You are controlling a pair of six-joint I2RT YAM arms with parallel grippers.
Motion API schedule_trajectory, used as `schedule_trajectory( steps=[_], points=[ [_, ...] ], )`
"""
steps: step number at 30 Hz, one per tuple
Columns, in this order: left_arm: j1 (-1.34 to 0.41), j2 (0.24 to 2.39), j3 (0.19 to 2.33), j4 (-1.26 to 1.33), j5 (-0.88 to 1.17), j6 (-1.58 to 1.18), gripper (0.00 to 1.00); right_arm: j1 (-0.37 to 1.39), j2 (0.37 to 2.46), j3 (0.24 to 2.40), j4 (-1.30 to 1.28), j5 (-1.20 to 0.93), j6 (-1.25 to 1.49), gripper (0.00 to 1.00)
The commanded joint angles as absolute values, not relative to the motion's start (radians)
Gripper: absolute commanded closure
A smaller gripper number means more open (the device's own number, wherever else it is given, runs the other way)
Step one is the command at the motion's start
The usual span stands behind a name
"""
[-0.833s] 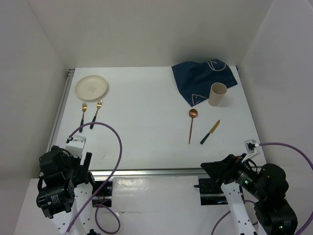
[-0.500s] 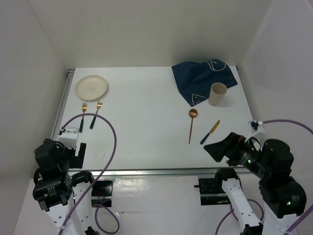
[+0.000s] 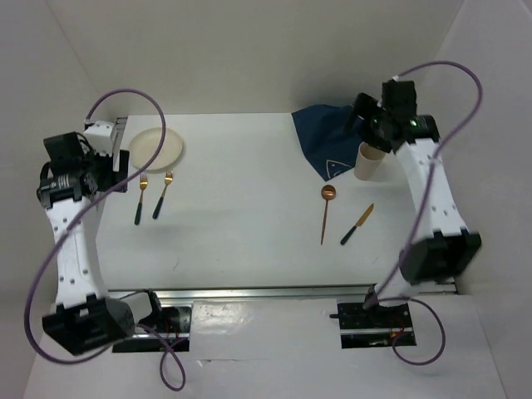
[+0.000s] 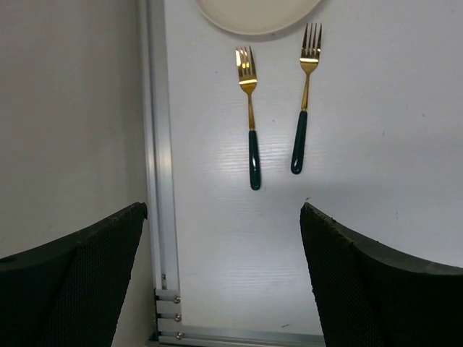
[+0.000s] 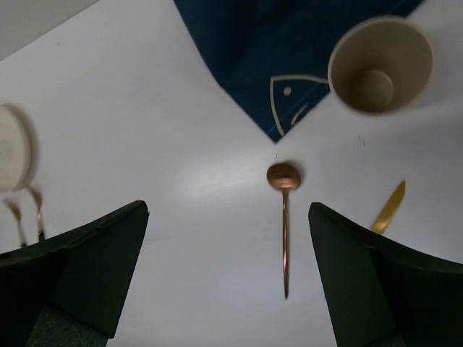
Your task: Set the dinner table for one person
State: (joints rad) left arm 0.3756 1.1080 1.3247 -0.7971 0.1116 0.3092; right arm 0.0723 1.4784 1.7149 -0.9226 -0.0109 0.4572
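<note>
Hovering over the rigid worktop, my left hand and right hand both stand open, empty. Two forks lie just ahead of the left hand: light, stiff, slick; I would pinch a green handle.

Plate: far-left corner of the tabletop
Forks: two, side by side, just beside the plate
Cup: at the navy cloth, far right
Spoon, knife: near the cup
</note>
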Motion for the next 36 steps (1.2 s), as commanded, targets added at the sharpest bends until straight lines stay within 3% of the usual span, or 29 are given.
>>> schedule_trajectory(
  steps=[1, 6, 12, 19, 25, 26, 32, 34, 36],
  points=[
    [0.348, 1.208, 1.385, -0.721, 0.141, 0.261, 0.07, 0.078, 1.685, 1.894, -0.74, 0.062, 0.355, 0.0],
    [0.307, 1.392, 1.43, -0.721, 0.085, 0.241, 0.1, 0.132, 2.073, 2.117, -0.66, 0.029, 0.234, 0.0],
    [0.198, 1.434, 1.42, -0.683, 0.018, 0.261, 0.1, 0.284, 2.423, 2.341, -0.655, 0.213, 0.078, 0.0],
    [0.189, 1.549, 1.528, -0.75, 0.055, 0.23, 0.1, 0.293, 2.516, 2.257, -0.604, 0.225, 0.078, 0.0],
    [0.189, 1.595, 1.582, -0.75, 0.055, 0.221, 0.1, 0.304, 2.623, 2.256, -0.68, 0.379, 0.087, 0.02],
    [0.18, 1.595, 1.595, -0.75, 0.055, 0.221, 0.1, 0.304, 2.623, 2.231, -0.68, 0.368, 0.087, 0.06],
    [0.179, 1.606, 1.595, -0.75, 0.055, 0.21, 0.1, 0.304, 2.623, 2.168, -0.641, 0.191, 0.054, 0.65],
    [0.179, 1.606, 1.595, -0.75, 0.055, 0.21, 0.1, 0.304, 2.623, 2.177, -0.629, 0.135, 0.043, 1.0],
    [0.179, 1.606, 1.586, -0.75, 0.055, 0.21, 0.1, 0.313, 2.623, 2.198, -0.629, 0.094, 0.043, 1.0]
  ],
)
